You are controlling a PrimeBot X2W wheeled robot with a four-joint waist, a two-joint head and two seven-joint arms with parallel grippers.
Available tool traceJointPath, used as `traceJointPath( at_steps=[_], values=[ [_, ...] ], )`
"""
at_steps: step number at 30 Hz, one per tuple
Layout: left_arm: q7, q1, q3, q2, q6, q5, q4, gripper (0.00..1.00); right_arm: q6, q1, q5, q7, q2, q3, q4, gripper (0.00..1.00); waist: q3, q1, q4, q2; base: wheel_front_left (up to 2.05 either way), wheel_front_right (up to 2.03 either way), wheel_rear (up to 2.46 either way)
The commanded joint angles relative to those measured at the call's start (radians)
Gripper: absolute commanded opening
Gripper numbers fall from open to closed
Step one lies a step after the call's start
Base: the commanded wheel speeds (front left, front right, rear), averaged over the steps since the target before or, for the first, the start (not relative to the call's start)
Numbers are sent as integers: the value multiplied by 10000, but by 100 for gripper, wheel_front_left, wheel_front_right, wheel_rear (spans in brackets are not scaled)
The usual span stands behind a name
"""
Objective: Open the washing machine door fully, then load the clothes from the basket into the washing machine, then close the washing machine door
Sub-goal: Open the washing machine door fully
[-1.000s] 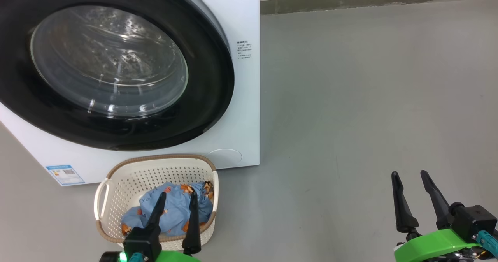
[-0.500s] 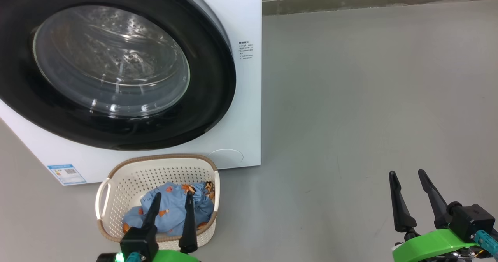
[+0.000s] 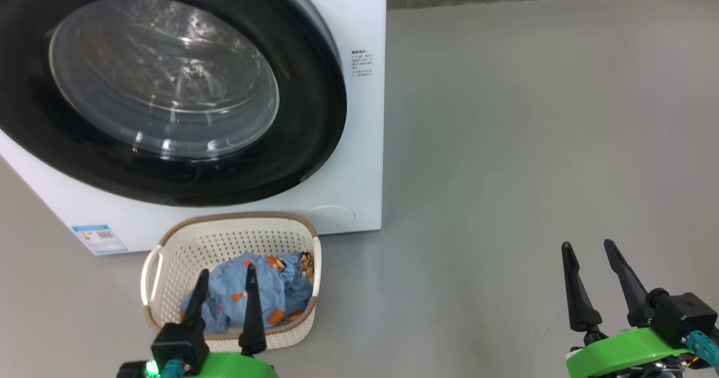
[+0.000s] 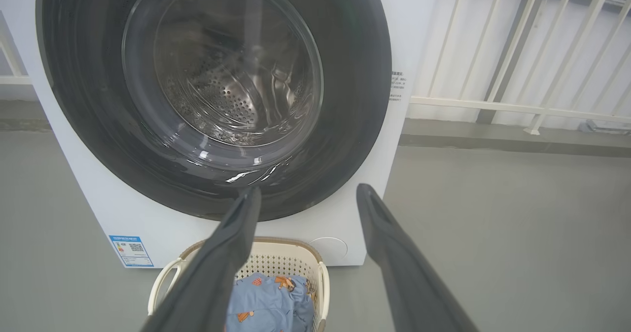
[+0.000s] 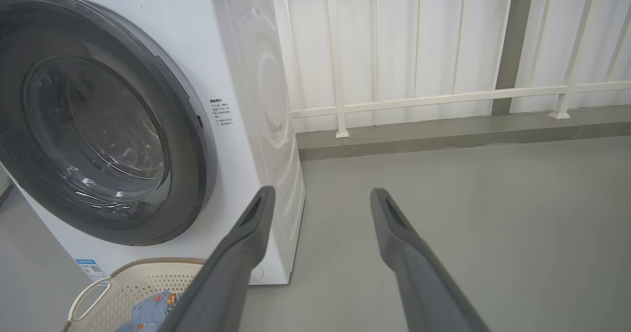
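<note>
The white washing machine (image 3: 362, 142) fills the upper left of the head view. The washing machine door (image 3: 163, 74), black-rimmed with a glass bowl, lies flat against its front. On the floor before it stands the cream basket (image 3: 168, 254) with the light blue clothes (image 3: 275, 291) inside. My left gripper (image 3: 226, 271) hovers open over the basket's near side, empty. In the left wrist view the left gripper (image 4: 308, 191) points at the door (image 4: 222, 75), with the basket (image 4: 281, 263) and clothes (image 4: 271, 302) below. My right gripper (image 3: 587, 245) stands open over bare floor at the lower right, empty.
Grey floor (image 3: 533, 142) stretches to the right of the machine. A white railing (image 5: 419, 97) on a low kerb (image 5: 443, 134) runs behind it. A blue label sticker (image 3: 99, 238) marks the machine's lower left corner.
The head camera has shifted slightly, so the washer and basket sit a little higher and further right. My left gripper has drifted left over the basket. The right gripper has barely moved.
</note>
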Motion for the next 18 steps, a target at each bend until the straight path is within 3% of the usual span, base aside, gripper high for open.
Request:
traceJointPath(
  at_steps=[1,3,4,5,11,16,18],
  values=[
    [-67,-293,417,51,89,97,-336,100,16,-252,-77,-96,-95,265,-331,100,186,0,87,0,0,0,0],
    [-67,-346,500,51,116,113,-387,100,16,-316,-37,-73,-95,337,-366,100,378,0,147,0,0,0,0],
    [-67,-371,551,51,135,124,-406,100,16,-358,-32,-65,-95,399,-396,37,476,0,173,0,0,0,0],
    [-67,-395,599,51,151,127,-426,100,16,-401,4,-59,-95,458,-429,0,577,0,200,0,0,0,0],
    [-67,-608,716,51,253,181,-573,100,16,-908,1266,214,-95,553,-593,0,1272,0,421,0,0,0,0],
    [-67,-880,736,51,358,182,-698,100,16,-1878,3620,1101,-408,410,-787,0,1954,0,654,0,0,0,0],
    [-67,-1066,669,50,427,155,-773,100,16,-2649,5335,1946,-654,171,-821,0,2355,0,818,0,0,0,0]
  ],
)
